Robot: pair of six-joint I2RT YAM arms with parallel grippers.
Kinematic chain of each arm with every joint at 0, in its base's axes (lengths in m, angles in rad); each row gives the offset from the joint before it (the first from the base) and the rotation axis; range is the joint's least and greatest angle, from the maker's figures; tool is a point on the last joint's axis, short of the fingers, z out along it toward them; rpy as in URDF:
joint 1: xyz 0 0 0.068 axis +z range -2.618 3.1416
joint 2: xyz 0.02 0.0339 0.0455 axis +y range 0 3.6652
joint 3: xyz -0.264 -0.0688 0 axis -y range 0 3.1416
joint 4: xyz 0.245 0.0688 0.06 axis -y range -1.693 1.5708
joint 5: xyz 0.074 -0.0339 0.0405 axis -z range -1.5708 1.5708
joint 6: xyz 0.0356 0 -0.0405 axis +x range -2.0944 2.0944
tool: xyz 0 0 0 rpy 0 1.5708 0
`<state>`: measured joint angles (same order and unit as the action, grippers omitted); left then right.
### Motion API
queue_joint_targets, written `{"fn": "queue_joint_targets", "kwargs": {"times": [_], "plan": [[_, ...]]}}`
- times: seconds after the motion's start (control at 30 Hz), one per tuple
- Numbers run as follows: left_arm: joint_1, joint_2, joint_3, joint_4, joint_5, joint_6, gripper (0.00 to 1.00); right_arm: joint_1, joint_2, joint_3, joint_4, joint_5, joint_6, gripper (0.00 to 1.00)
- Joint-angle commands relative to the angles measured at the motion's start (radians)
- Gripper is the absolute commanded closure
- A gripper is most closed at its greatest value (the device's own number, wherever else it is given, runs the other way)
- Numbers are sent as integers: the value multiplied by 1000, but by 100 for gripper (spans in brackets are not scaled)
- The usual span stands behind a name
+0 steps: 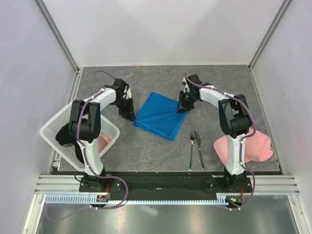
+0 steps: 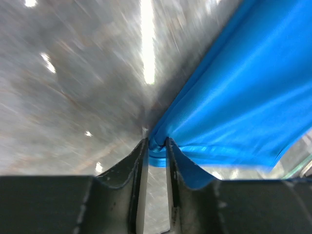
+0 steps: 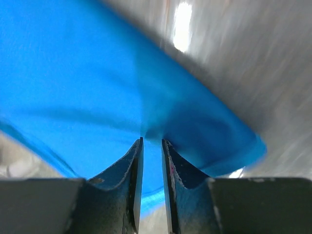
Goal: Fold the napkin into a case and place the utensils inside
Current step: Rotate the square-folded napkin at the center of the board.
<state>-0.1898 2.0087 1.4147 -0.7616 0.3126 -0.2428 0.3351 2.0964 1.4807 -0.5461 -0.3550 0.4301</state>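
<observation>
The bright blue napkin (image 1: 160, 116) lies as a folded square on the grey table, one corner pointing away. My left gripper (image 1: 129, 116) is at its left corner; in the left wrist view its jaws (image 2: 156, 142) are shut on a bunched fold of the napkin (image 2: 243, 97). My right gripper (image 1: 183, 108) is at the right corner; in the right wrist view the slightly open jaws (image 3: 152, 141) are over the napkin (image 3: 73, 73), which lies smooth beneath the tips. The fork (image 1: 191, 151) and knife (image 1: 199, 148) lie side by side near the front edge, apart from the cloth.
A white mesh basket (image 1: 57, 127) sits at the left beside my left arm, with something pale pink (image 1: 105, 142) in it. A pale pink cloth (image 1: 256, 146) lies at the right behind my right arm. White walls close in the table on three sides.
</observation>
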Motion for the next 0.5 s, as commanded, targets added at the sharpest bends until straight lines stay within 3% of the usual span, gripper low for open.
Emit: {"fn": "queue_joint_targets", "kwargs": {"times": [0.0,0.1,0.23,0.33,0.47], "plan": [[-10,-117,-49,5,60,-56,67,-15,99,150,-70,128,-91,70],[-10,-191,-46,8,69,-76,53,-7,23,182,-132,110,-71,60],[-8,-173,3,10,111,-81,50,-7,-114,91,-172,120,2,37],[-8,-104,30,16,172,-64,50,-4,-194,-23,-170,64,84,30],[-10,-54,38,27,232,-50,53,2,-275,-190,-100,-10,183,34]]}}
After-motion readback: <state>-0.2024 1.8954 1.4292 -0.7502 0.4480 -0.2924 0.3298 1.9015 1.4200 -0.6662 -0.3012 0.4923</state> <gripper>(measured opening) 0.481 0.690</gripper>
